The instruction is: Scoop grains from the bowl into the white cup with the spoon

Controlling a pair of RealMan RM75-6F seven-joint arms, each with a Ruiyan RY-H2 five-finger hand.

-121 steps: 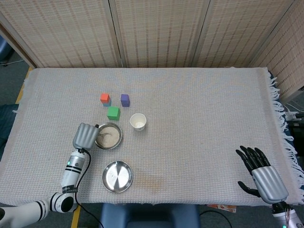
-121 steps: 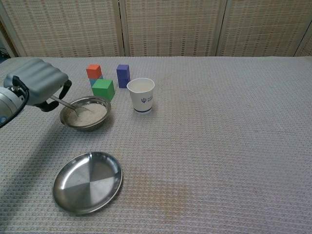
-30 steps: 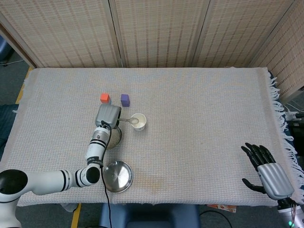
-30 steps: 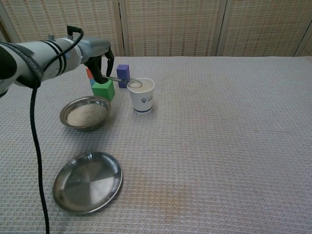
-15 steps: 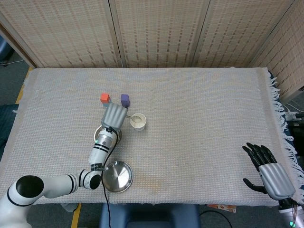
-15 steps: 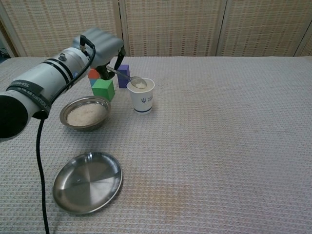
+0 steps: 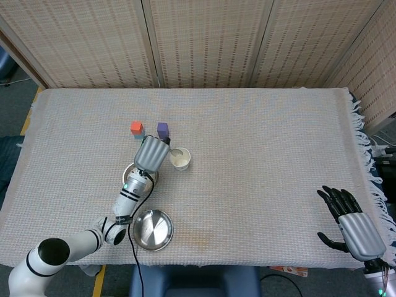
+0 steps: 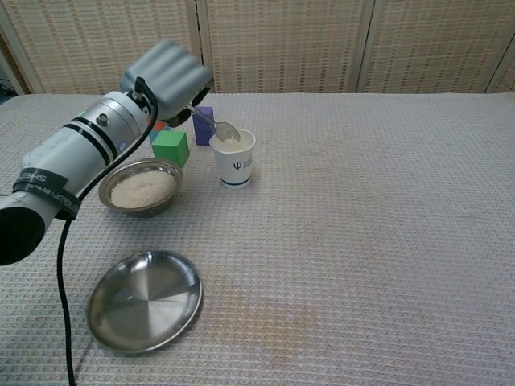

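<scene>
My left hand (image 8: 167,79) (image 7: 151,154) holds a metal spoon (image 8: 214,123) by its handle, raised above the table. The spoon slants down to the right, its scoop at the rim of the white cup (image 8: 234,158) (image 7: 180,159). Grains show inside the cup. The steel bowl of grains (image 8: 142,186) sits left of the cup; in the head view my forearm covers most of the bowl (image 7: 129,174). My right hand (image 7: 352,227) rests open near the table's front right corner, far from everything.
An empty steel plate (image 8: 144,300) (image 7: 153,229) lies in front of the bowl. A green block (image 8: 170,147), a purple block (image 8: 204,115) (image 7: 163,130) and an orange block (image 7: 137,128) stand behind the bowl and cup. The table's fringed edge runs down the right (image 7: 365,142).
My left hand has lifted from the bowl and carried the spoon over to the cup, then risen and tilted the spoon downward into it. The right hand stayed put.
</scene>
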